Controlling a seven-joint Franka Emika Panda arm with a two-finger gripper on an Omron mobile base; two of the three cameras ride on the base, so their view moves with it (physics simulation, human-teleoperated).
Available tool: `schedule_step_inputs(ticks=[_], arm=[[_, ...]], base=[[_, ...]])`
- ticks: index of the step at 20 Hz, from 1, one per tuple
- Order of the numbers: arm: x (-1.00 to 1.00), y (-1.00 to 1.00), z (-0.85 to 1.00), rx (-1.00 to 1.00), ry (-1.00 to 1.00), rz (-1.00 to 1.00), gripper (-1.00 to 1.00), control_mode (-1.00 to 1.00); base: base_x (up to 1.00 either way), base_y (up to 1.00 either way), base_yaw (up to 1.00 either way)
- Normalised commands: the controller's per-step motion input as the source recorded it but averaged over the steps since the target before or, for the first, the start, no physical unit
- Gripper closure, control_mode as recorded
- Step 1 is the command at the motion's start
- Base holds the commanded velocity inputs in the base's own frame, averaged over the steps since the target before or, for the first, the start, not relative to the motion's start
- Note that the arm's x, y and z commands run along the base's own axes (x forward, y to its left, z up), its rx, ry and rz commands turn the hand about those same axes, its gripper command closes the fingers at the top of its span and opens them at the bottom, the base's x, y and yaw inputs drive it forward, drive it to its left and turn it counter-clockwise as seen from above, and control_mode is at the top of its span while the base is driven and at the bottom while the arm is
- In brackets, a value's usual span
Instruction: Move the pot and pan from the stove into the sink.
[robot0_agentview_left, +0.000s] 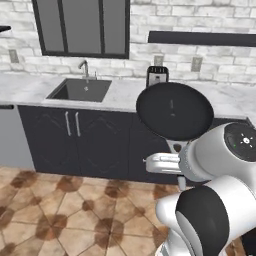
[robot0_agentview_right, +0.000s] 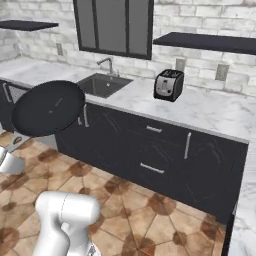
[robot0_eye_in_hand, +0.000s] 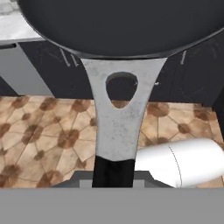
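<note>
One pan (robot0_agentview_left: 174, 111) is being carried in mid-air in front of the dark lower cabinets (robot0_agentview_left: 95, 142), above the tiled floor (robot0_agentview_left: 65, 215) and apart from the white marble surface (robot0_agentview_left: 30, 87). Its long axis is running from the handle (robot0_eye_in_hand: 118, 127) at the low end up to the round dish at the high end, so the pan is standing tipped up on edge, with its dark circular face turned toward both base cameras. In the left base view the dish is overlapping the surface edge to the right of the sink (robot0_agentview_left: 80, 90); in the right base view the pan (robot0_agentview_right: 47, 107) is hanging to the left of the sink (robot0_agentview_right: 102, 85) and below it. The pan is appearing round, shallow and matte black, with a flat silvery handle pierced by a teardrop hole and ending in a dark grip. The end effector (robot0_eye_in_hand: 113, 175) is clenching that dark grip at the handle's low end. A toaster (robot0_agentview_right: 167, 85) is sitting on the surface right of the faucet (robot0_agentview_right: 107, 65).
</note>
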Motion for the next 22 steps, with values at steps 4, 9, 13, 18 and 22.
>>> schedule_step_inputs(ticks=[4,9,13,18,22], arm=[[0.0,0.0,0.0,0.0,0.0,0.0,1.0,1.0],[0.0,0.0,0.0,0.0,0.0,0.0,1.0,1.0],[0.0,0.0,0.0,0.0,0.0,0.0,1.0,1.0],[0.0,0.0,0.0,0.0,0.0,0.0,1.0,1.0],[0.0,0.0,0.0,0.0,0.0,0.0,1.0,1.0]], base=[[0.0,-0.18,-0.31],[-0.02,-0.18,-0.29],[-0.05,-0.25,-0.19],[0.0,0.04,0.0],[0.0,0.76,0.0]])
